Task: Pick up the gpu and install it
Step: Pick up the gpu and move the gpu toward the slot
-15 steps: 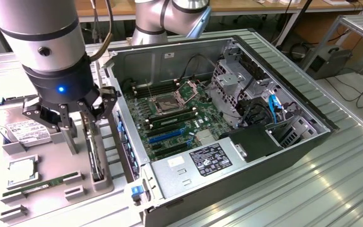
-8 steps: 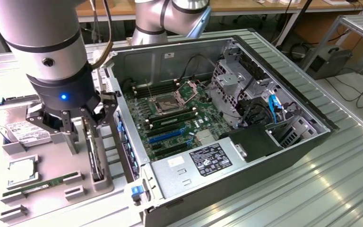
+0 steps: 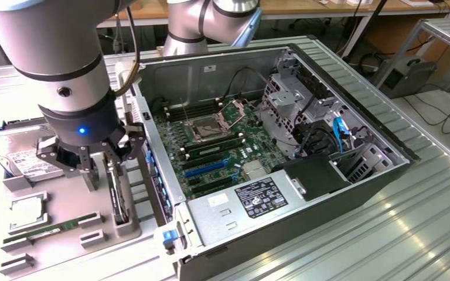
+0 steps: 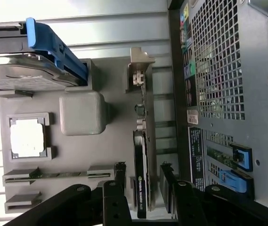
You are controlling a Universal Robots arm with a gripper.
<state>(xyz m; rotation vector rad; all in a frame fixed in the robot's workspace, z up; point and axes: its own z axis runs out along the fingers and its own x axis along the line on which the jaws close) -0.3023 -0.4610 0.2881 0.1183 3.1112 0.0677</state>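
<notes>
1. While the gripper (image 3: 106,170) hangs over the grey parts fixture (image 3: 65,213) just beside the open computer case (image 3: 209,64), I judge the task barely begun. Nothing is lifted and nothing is installed.
2. Its fingers (image 4: 119,175) are spread, one on each side of the gpu (image 4: 140,155). In the wrist view I can make out a sliver of space on both sides, so I take it to be straddling the card and gripping nothing.
3. That gpu (image 3: 115,193) stands on edge in its fixture slot, running alongside the case's outer wall, silver bracket at the end away from the fingers.
4. Farther from the case, the fixture carries the hard drive (image 3: 30,161), a processor (image 3: 26,208) and a memory stick (image 3: 49,229).
5. Inside the case, the motherboard's blue expansion slot (image 3: 209,167) looks bare. By my reading, the whole pick-up and seating remain.
</notes>
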